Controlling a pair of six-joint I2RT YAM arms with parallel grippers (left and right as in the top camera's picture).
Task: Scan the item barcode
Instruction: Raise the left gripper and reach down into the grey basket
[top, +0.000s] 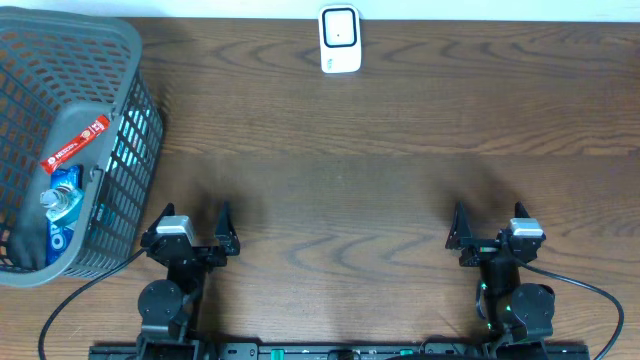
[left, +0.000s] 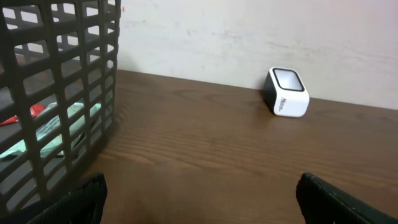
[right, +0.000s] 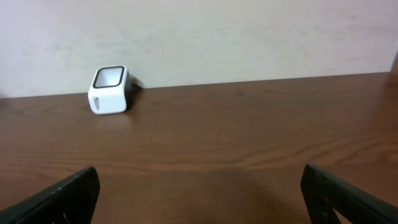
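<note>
A white barcode scanner (top: 340, 40) stands at the table's far edge, its dark window facing up; it also shows in the left wrist view (left: 287, 92) and the right wrist view (right: 109, 91). The items lie in a grey mesh basket (top: 132, 160) at the left: a red packet (top: 75, 143) and a blue-labelled bottle (top: 62, 203). My left gripper (top: 193, 216) rests open near the front edge, just right of the basket, holding nothing (left: 202, 205). My right gripper (top: 488, 215) stands open and empty at the front right (right: 202, 202).
The basket wall (left: 62, 74) fills the left side of the left wrist view, close to the left finger. A pale wall runs behind the scanner. Brown wooden tabletop (top: 340, 180) stretches between the grippers and the scanner.
</note>
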